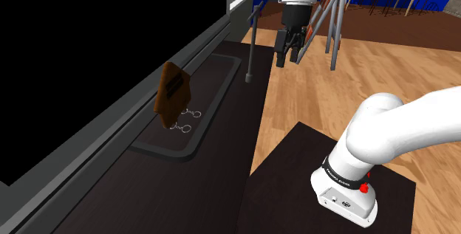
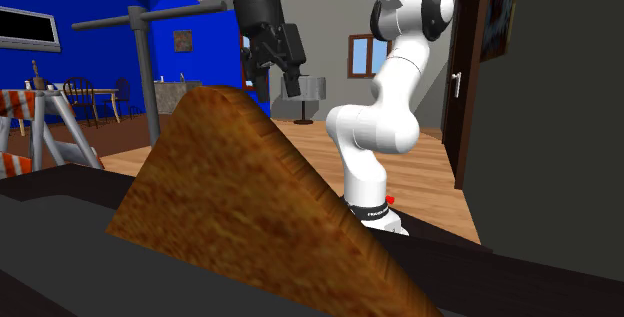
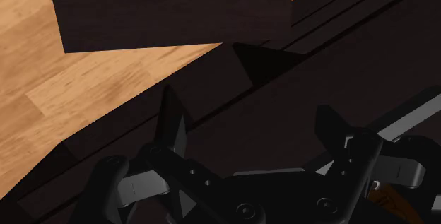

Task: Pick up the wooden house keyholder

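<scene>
The keyholder [image 1: 173, 94] is a brown wooden house-shaped plaque with two metal key rings [image 1: 185, 119] hanging at its base. It stands upright in a shallow dark tray [image 1: 218, 96] on a long dark counter. Seen close up in the second exterior view, the keyholder [image 2: 250, 215] has its peaked roof uppermost. My black gripper [image 1: 288, 58] hangs well above the counter's edge, off to the shoulder view's right of the keyholder and apart from it. In the second exterior view the gripper [image 2: 284, 81] is behind and above the roof. The gripper [image 3: 252, 127] is open, nothing between its fingers [image 3: 173, 127].
A thin grey post [image 1: 251, 48] rises at the tray's far end. A striped trestle [image 1: 330, 22] stands on the wooden floor behind the gripper. My dark stand [image 1: 295, 173] fills the lower right. A black area [image 1: 89, 48] lies beyond the counter.
</scene>
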Motion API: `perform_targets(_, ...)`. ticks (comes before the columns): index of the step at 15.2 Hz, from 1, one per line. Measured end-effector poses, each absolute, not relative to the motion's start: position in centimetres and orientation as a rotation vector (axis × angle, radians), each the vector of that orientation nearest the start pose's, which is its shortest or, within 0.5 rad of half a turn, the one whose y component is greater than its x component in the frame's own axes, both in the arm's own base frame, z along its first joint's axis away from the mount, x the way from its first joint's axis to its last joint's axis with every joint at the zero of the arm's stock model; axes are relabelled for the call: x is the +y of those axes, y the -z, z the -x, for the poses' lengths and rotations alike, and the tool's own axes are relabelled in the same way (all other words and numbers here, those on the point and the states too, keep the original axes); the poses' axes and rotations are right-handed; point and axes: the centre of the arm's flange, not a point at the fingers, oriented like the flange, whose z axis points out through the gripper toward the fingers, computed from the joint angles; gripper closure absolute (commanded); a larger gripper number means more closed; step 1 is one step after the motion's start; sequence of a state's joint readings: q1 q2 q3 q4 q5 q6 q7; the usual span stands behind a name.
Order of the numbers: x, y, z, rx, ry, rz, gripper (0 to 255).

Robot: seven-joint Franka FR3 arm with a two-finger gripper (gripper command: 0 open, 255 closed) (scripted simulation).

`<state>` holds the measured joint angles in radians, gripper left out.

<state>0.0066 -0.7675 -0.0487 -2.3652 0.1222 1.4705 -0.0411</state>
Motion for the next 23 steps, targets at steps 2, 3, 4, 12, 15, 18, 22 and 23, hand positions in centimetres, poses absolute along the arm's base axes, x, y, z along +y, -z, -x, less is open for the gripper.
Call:
perform_targets(2, 0.1, -57.1, -30.3, -0.034, -0.181, 2.978, 0)
perform_targets(3, 0.9, -56.8, -31.0, -0.043, -0.179, 2.981, 0)
perform_targets(4, 1.8, -56.4, -31.5, -0.053, -0.175, 2.985, 0)
perform_targets(12, 10.1, -52.8, -37.2, -0.148, -0.131, 3.019, 0)
perform_targets(15, 13.3, -51.4, -39.1, -0.185, -0.116, 3.03, 0)
perform_targets(18, 16.7, -49.7, -41.3, -0.219, -0.11, 3.041, 0)
perform_targets(22, 20.6, -47.8, -43.5, -0.264, -0.099, 3.055, 0)
perform_targets(23, 21.7, -47.4, -44.2, -0.276, -0.094, 3.058, 0)
